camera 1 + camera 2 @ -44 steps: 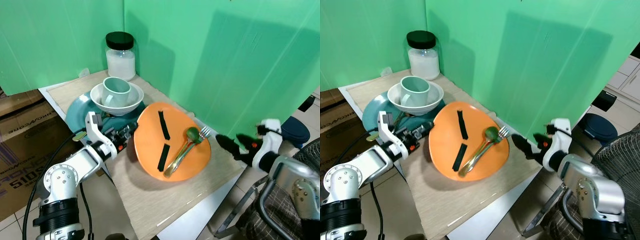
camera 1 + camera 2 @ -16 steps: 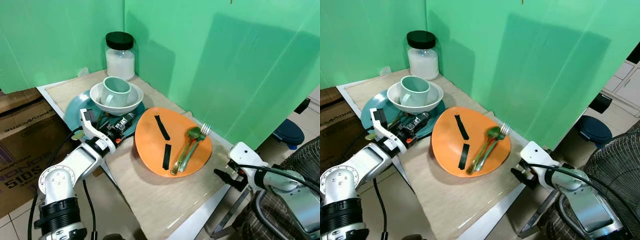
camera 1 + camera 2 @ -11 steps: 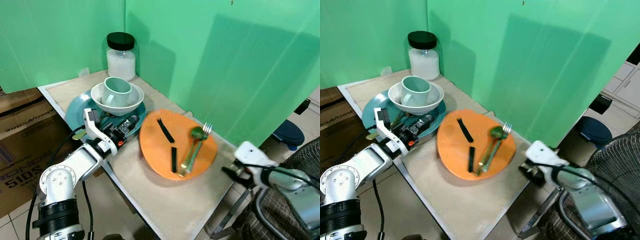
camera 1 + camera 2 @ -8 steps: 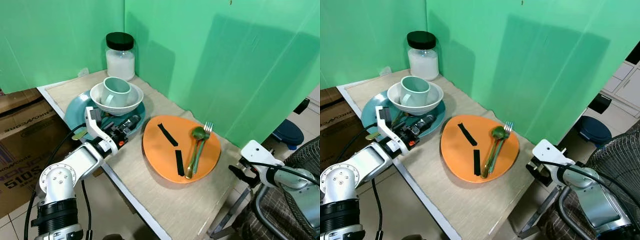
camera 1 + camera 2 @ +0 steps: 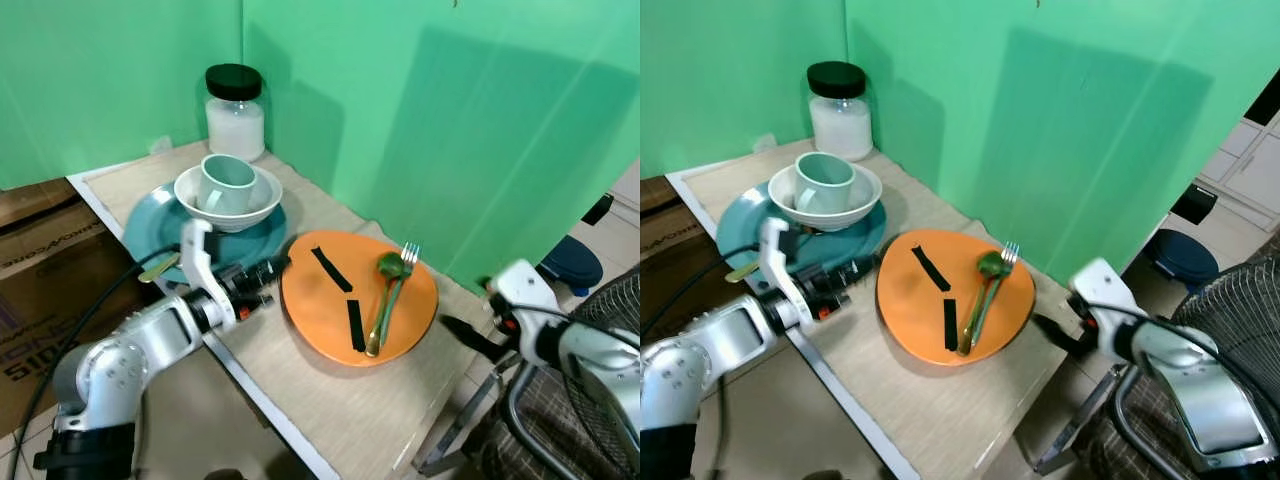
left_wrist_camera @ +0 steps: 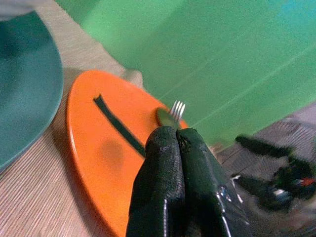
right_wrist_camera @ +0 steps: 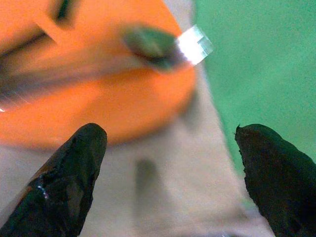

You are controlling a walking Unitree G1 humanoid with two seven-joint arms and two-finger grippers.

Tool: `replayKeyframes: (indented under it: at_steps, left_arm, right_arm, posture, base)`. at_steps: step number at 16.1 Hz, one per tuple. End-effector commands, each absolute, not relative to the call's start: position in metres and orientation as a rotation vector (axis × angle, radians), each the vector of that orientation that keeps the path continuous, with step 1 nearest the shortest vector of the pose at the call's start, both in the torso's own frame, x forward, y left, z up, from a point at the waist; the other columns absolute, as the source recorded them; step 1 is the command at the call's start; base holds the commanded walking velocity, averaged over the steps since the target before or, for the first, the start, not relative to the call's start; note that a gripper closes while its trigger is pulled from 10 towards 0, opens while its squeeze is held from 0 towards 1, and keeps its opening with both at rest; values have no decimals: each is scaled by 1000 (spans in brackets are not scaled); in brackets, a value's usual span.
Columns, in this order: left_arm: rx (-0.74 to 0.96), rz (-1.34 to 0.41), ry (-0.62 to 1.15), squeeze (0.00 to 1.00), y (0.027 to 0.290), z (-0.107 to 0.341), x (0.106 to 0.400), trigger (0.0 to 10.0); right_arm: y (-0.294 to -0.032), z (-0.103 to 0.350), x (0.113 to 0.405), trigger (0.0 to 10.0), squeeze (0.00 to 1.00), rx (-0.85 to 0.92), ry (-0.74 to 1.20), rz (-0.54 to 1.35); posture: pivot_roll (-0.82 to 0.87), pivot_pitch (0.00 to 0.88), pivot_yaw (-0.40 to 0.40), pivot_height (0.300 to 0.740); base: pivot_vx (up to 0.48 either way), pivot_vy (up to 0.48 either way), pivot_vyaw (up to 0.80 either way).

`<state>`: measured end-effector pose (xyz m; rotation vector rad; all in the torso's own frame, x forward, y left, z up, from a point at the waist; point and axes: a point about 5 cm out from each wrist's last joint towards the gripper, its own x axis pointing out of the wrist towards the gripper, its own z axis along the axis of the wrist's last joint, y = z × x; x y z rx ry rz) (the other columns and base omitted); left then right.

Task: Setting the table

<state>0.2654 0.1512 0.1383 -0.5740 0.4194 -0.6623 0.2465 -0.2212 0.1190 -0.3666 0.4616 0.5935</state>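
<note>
The orange plate (image 5: 358, 305) lies on the table (image 5: 330, 395) near its right edge, fork (image 5: 398, 282) and spoon (image 5: 383, 300) lying lengthwise across it. The left gripper (image 5: 275, 268), jaws pressed together, is held well above the table, clear of the plate's left rim. The right gripper (image 7: 168, 173), jaws wide apart, faces the plate's right rim and seems nearer the cutlery.

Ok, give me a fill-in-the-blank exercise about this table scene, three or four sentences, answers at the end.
1. The fork and spoon lie on the ____ plate.
2. The pale green mug stands inside a white ____, which sits on the teal plate.
3. The jar by the green wall has a ____ lid.
4. The left claw has its fingers pressed ____, while the right claw is spread wide.

Missing words: orange; bowl; black; together
</note>
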Motion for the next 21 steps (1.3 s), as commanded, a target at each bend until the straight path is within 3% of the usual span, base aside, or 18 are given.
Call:
replayKeyframes:
  at_steps: [1, 4, 7, 13, 16, 21]
  left_arm:
    - [-444, -669, 402, 0, 149, 140, 264, 10000]
    - [-198, -666, 339, 0, 149, 145, 265, 10000]
    - [-52, -707, 246, 0, 152, 162, 261, 10000]
    - [246, -801, 288, 0, 172, 165, 235, 10000]
    - [325, -787, 269, 0, 178, 168, 226, 10000]
    - [404, -803, 274, 0, 183, 169, 212, 10000]
  right_arm:
    - [-212, 128, 251, 10000, 0, -272, 443, 576]
    - [-164, 128, 256, 10000, 0, -180, 508, 588]
    - [-140, 125, 259, 10000, 0, -225, 595, 527]
    - [-125, 125, 262, 10000, 0, -181, 761, 292]
    - [-117, 120, 258, 10000, 0, -55, 801, 266]
    - [-106, 112, 267, 10000, 0, -55, 813, 218]
  posture:
    - [69, 0, -117, 740]
    - [73, 0, -121, 740]
    - [78, 0, -120, 740]
    - [98, 0, -126, 740]
    - [107, 0, -133, 740]
    - [150, 0, -148, 740]
  base:
    - [0, 0, 0]
    - [0, 0, 0]
    - [0, 0, 0]
    - [0, 0, 0]
    - [0, 0, 0]
    - [0, 0, 0]
